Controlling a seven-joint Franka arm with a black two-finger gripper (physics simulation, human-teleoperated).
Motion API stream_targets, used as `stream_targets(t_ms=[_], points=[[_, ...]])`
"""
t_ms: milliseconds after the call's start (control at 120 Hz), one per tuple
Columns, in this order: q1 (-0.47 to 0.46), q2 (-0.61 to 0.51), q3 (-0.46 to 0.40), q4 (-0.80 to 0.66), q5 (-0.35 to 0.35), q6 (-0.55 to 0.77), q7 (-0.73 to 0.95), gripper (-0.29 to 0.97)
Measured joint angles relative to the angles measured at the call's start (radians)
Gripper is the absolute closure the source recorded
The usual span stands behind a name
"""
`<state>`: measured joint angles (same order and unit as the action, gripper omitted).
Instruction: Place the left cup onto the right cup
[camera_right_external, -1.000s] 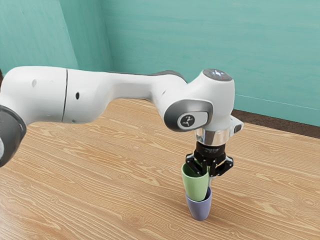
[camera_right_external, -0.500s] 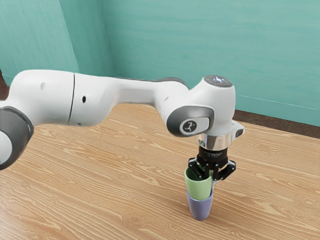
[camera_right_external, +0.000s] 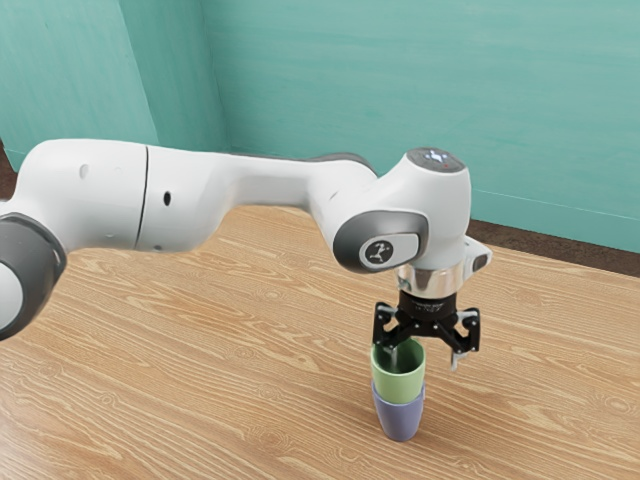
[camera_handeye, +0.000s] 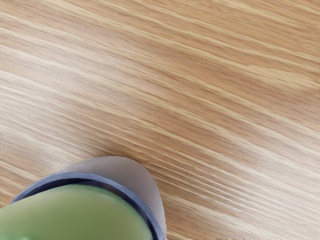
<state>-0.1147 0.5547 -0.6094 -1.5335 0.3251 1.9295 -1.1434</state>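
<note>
A green cup (camera_right_external: 398, 377) sits upright, nested inside a blue-grey cup (camera_right_external: 399, 419) that stands on the wooden table (camera_right_external: 200, 360). My gripper (camera_right_external: 427, 346) hangs just above the green cup's rim, its fingers spread wide apart and touching nothing. One finger (camera_right_external: 386, 338) reaches down at the rim's side toward the exterior view's left, the other (camera_right_external: 459, 349) stands off to the right of the cup. In the wrist view the green cup (camera_handeye: 75, 215) shows inside the dark rim of the blue-grey cup (camera_handeye: 130, 182), right under my hand.
Bare wood-grain table (camera_handeye: 200, 90) stretches all around the stacked cups. A teal wall (camera_right_external: 450, 90) rises behind the table, with a dark strip of floor (camera_right_external: 570, 245) along its base.
The tilted green cup has settled upright into the blue-grey cup. My fingers have spread apart and let it go.
</note>
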Motion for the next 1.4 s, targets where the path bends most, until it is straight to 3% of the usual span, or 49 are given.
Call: stream_targets(t_ms=[575,942,1400], points=[[-0.040,-0.092,0.022,0.006,-0.006,-0.058,-0.001,0.00],[-0.040,-0.228,0.033,0.003,-0.025,-0.130,0.007,0.00],[-0.037,-0.410,0.226,-0.012,-0.098,-0.253,0.142,0.00]])
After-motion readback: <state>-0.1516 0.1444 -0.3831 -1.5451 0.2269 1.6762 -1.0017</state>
